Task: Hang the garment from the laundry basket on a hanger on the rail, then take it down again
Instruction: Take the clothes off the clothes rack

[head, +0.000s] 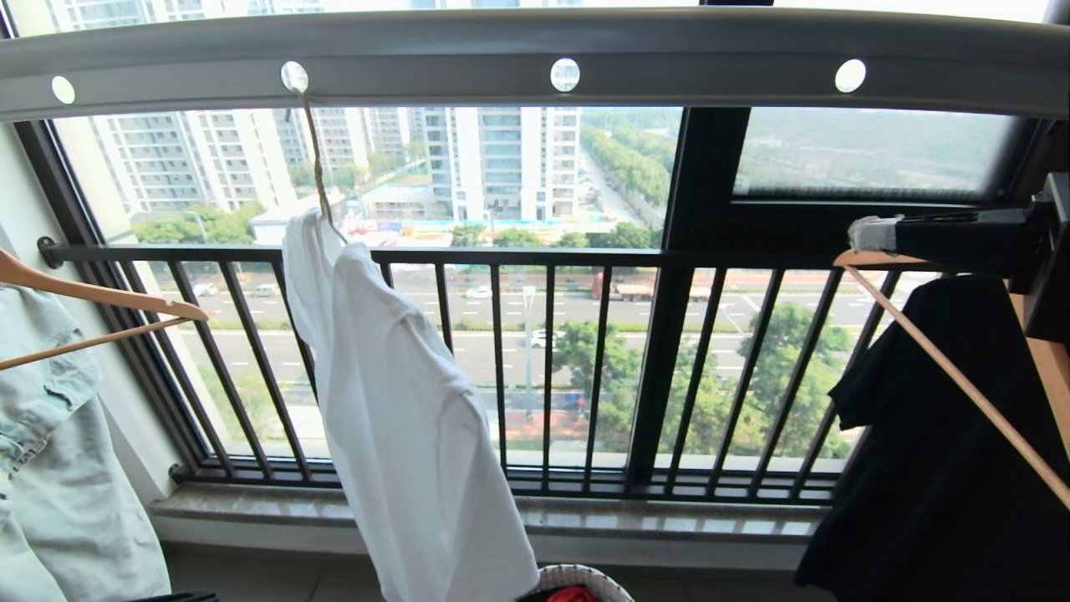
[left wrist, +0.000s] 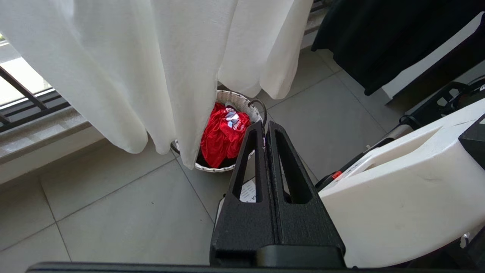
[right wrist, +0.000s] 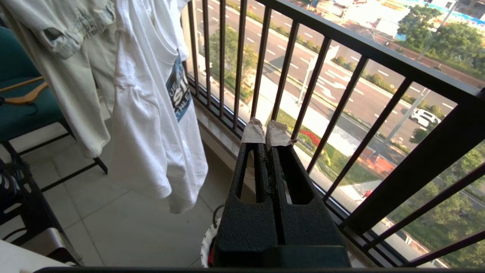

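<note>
The white T-shirt (head: 401,418) hangs from the rail (head: 535,58) above the basket (left wrist: 242,104); both the left gripper (left wrist: 264,127) and the right gripper (right wrist: 265,132) are clenched on nothing.

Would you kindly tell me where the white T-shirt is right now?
In the head view the white T-shirt hangs left of centre from the grey rail, between the denim jacket and black garment, above the laundry basket.

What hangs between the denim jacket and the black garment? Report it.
The white T-shirt, hanging from the rail; the head view shows it between denim jacket and black garment.
</note>
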Tool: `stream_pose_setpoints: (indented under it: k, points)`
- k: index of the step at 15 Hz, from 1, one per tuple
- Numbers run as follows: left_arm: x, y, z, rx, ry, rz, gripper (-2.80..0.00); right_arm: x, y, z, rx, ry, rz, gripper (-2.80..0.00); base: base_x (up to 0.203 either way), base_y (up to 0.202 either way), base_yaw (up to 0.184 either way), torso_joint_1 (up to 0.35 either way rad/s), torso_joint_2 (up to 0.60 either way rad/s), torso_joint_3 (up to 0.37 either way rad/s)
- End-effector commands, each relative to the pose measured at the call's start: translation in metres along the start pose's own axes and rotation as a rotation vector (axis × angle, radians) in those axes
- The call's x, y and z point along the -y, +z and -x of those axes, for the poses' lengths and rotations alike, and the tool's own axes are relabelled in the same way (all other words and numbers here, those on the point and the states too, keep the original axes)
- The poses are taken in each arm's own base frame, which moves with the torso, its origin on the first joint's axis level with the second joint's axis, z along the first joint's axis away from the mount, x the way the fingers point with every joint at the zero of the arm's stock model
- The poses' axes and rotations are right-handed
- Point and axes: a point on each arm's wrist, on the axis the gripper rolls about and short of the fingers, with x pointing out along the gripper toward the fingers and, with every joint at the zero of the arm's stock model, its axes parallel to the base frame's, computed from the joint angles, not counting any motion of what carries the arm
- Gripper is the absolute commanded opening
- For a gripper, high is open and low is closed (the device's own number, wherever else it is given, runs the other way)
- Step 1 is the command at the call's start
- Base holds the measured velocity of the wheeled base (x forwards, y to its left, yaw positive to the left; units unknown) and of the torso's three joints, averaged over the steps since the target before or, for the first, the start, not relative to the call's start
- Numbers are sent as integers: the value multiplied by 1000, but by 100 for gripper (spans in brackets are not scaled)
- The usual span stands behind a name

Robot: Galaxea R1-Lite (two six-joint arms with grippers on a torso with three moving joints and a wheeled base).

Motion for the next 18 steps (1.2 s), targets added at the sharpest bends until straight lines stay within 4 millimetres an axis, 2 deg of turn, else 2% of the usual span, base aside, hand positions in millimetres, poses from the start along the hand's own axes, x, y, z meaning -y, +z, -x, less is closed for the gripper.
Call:
stream_pose_setpoints:
  k: [1,4,7,10,11,15,18]
  points:
    - [-1,-3,-2,37,18,-8,-280,-16,-10,-24,-54,136,-23,-280,0,0,0,0,0,0]
    - [-1,-6,2,88,27,-15,-280,-50,-24,-60,-125,329,-121,-280,0,0,0,0,0,0]
    - [-1,-7,3,98,44,-16,-280,-58,-29,-88,-75,344,-223,-280,0,0,0,0,0,0]
    - [-2,3,4,140,102,-12,-280,-60,-41,-102,-128,325,-236,-280,0,0,0,0,0,0]
    - [-2,8,4,176,124,-14,-280,-66,-45,-106,-159,344,-239,-280,0,0,0,0,0,0]
    - [-2,20,3,216,194,-11,-280,-95,-52,-106,-227,353,-211,-280,0,0,0,0,0,0]
    - [1,44,7,268,190,-17,-280,-101,-63,-108,-255,347,-140,-280,0,0,0,0,0,0]
